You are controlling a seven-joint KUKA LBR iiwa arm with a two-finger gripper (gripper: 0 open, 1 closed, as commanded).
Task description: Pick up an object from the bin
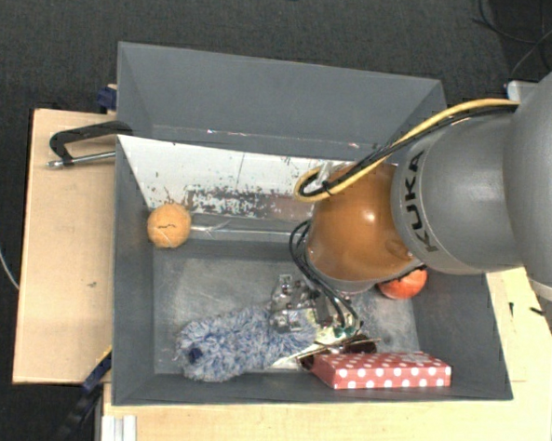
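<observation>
Since the task names no thing, the likeliest pick is judged from where the jaws hang: low over the right end of a blue-grey fuzzy sock (226, 347), a soft, woolly piece lying along the front of the bin floor, from left of centre to about the middle. Its plump, fluffy shape suggests it would give under a pinch and could be taken from almost anywhere along its length, which may be why the arm comes down on the nearest end. Whether the jaws are parted or closed cannot be told; the metal parts there sit in a tangle against the fuzz, and nothing is clearly seen between them.

Just to the right, close against the sock's end, lies a red box with white dots (385, 371), flat along the front wall; its near corner is close enough to be nudged or caught. Above the jaws the orange wrist cover (354, 234) partly hides a red-orange round thing (405, 284) on the right side. Well apart, at the back left where the floor meets the sloped wall of the grey bin (265, 102), rests a tan ball (168, 225).
</observation>
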